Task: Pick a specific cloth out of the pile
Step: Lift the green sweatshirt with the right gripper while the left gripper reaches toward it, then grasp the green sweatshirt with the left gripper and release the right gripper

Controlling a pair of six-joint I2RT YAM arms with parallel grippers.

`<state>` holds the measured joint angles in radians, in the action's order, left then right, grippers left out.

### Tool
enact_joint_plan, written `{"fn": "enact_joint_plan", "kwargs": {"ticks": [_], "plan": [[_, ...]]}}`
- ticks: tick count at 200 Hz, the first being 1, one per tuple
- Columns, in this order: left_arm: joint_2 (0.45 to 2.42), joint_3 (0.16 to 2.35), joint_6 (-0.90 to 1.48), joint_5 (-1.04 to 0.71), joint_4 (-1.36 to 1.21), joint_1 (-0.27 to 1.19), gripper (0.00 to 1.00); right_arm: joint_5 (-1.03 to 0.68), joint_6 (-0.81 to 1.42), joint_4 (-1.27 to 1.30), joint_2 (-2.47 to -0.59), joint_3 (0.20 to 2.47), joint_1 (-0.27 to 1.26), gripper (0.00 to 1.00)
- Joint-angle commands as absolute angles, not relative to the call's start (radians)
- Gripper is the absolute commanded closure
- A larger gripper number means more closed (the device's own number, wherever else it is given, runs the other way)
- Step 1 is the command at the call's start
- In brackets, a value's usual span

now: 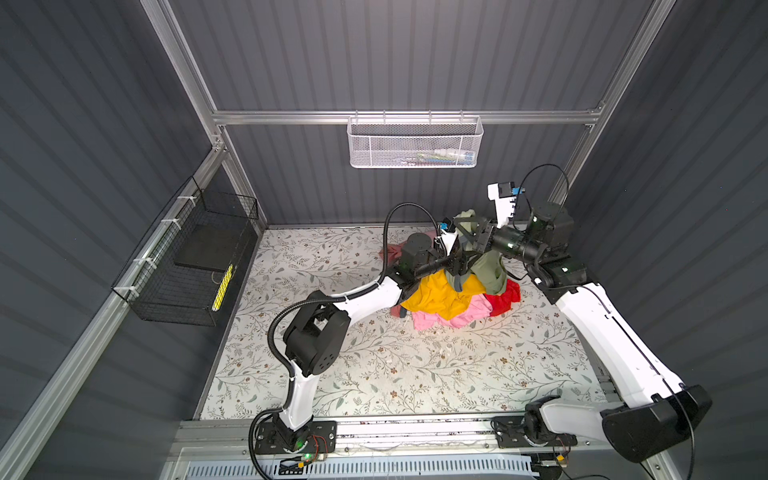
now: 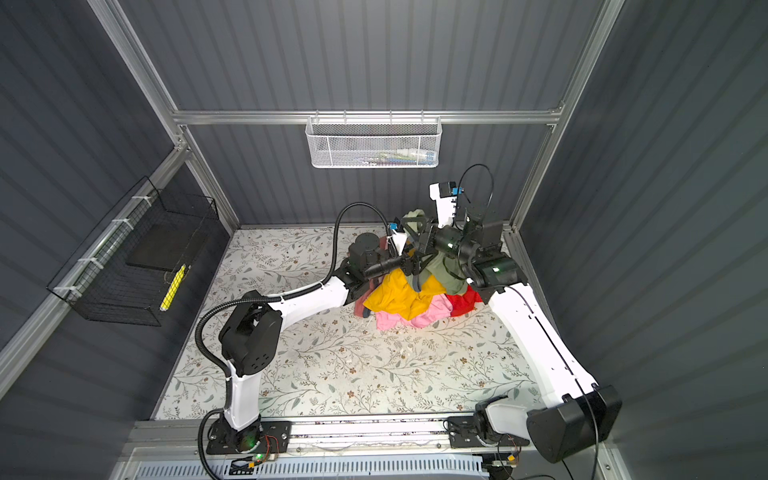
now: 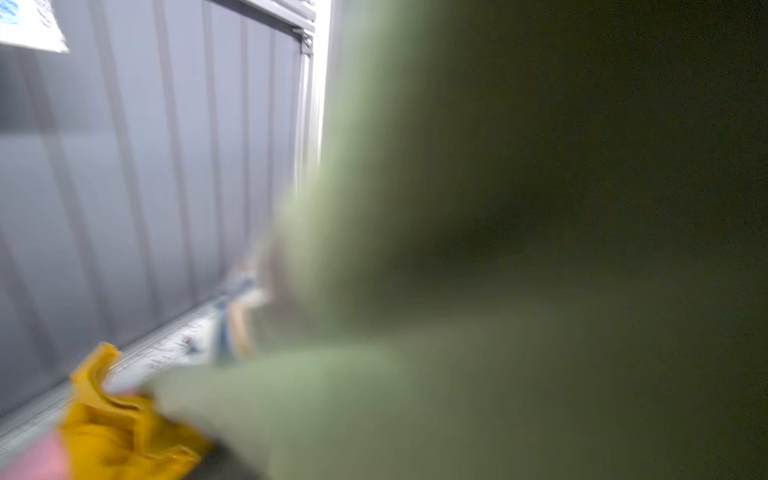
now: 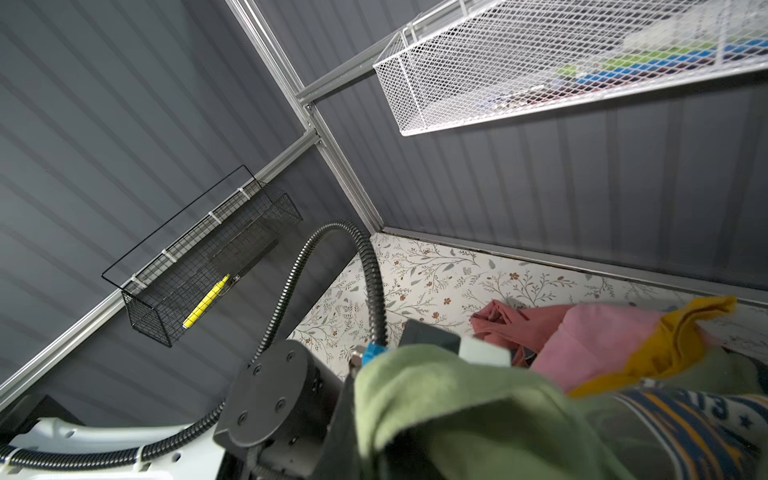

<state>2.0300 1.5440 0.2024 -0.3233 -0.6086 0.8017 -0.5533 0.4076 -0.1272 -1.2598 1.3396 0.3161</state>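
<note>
The olive-green cloth (image 1: 490, 270) (image 2: 446, 272) hangs lifted over the pile (image 1: 440, 297) (image 2: 395, 299), a mound of yellow, pink and red garments at the back of the table. My right gripper (image 1: 471, 232) (image 2: 419, 233) is shut on the cloth's upper end, which bunches above its jaws. Lower down, my left gripper (image 1: 459, 266) (image 2: 413, 266) is pressed into the hanging cloth. Its jaws are buried in the fabric. The cloth (image 3: 457, 291) fills the blurred left wrist view, with yellow fabric (image 3: 112, 428) beside it. In the right wrist view the cloth (image 4: 457, 407) covers the jaws.
A white mesh basket (image 1: 413, 143) hangs on the back wall. On the left wall is a black wire basket (image 1: 191, 266) holding a yellow marker (image 1: 222, 289). The floral table cover (image 1: 374, 365) stretches in front of the pile. Both arms converge over the pile.
</note>
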Motion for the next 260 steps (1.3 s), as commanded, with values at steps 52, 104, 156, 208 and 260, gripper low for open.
{"fn": "enact_joint_plan", "kwargs": {"ticks": [52,104,156,208,260], "plan": [[1.929,1.556,0.107,-0.206,-0.609,0.794,1.00,-0.409,0.385,-0.157,-1.076,1.123,0.256,0.73],[1.818,1.561,0.015,-0.159,-0.500,0.794,1.00,-0.169,0.338,-0.202,-0.953,0.940,0.172,0.11],[1.726,1.575,-0.069,-0.103,-0.424,0.794,1.00,-0.017,0.265,-0.173,-0.892,0.767,0.128,0.01],[1.634,1.536,-0.174,0.028,-0.356,0.792,1.00,-0.017,0.238,-0.024,-0.885,0.600,0.114,0.01],[1.457,1.459,-0.274,0.244,-0.255,0.776,1.00,0.027,0.201,0.094,-0.873,0.482,0.112,0.01]]}}
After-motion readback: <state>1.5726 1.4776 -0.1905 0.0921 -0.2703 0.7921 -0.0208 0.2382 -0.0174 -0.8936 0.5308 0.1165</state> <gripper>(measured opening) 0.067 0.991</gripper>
